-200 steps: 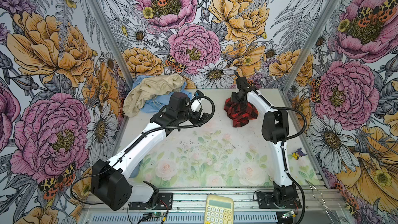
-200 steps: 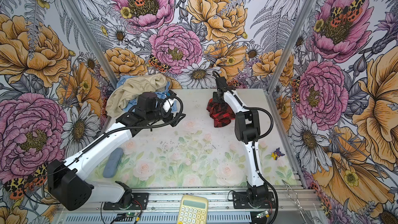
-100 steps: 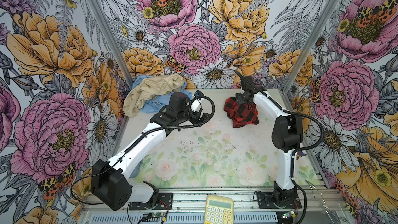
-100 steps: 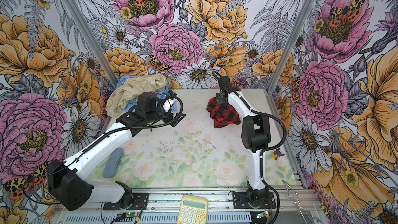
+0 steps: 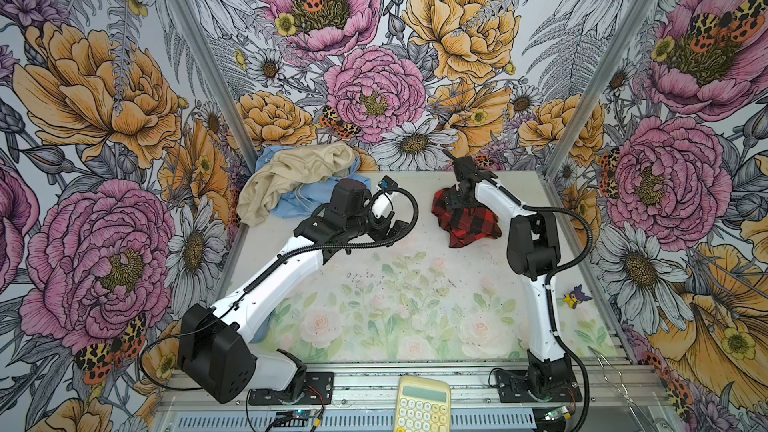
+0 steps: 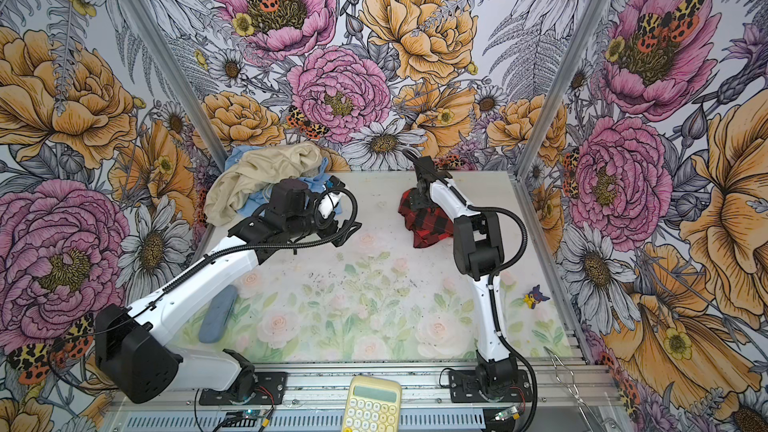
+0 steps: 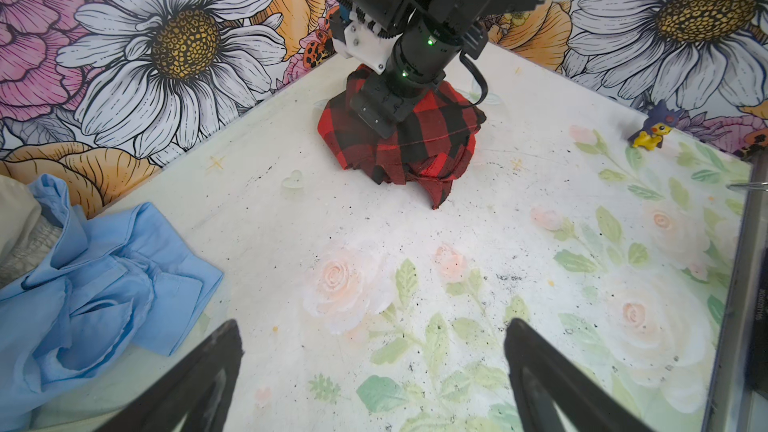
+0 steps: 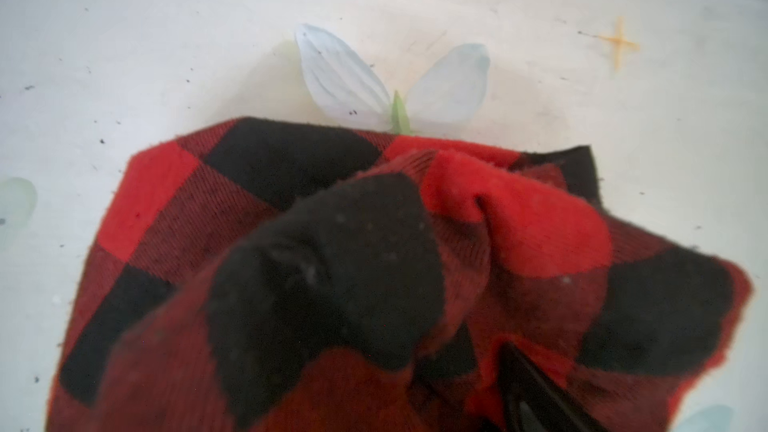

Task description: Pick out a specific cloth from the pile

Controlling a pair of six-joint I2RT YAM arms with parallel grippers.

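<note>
While your left gripper [image 7: 372, 328] hangs wide open beside the pile [image 5: 291, 178], the cloth [image 5: 467, 224] lies well right of that pile under your right gripper [image 5: 456, 202]; you cannot tell whether its jaws grip.

plaid cloth [image 6: 428, 224] well apart from pile [image 6: 257, 172]

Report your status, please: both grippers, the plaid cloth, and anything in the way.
Left gripper open, empty, above table. Right gripper down on plaid cloth, jaws hidden in folds. Plaid cloth heaped on table, apart from pile. Nothing else touches it.
</note>
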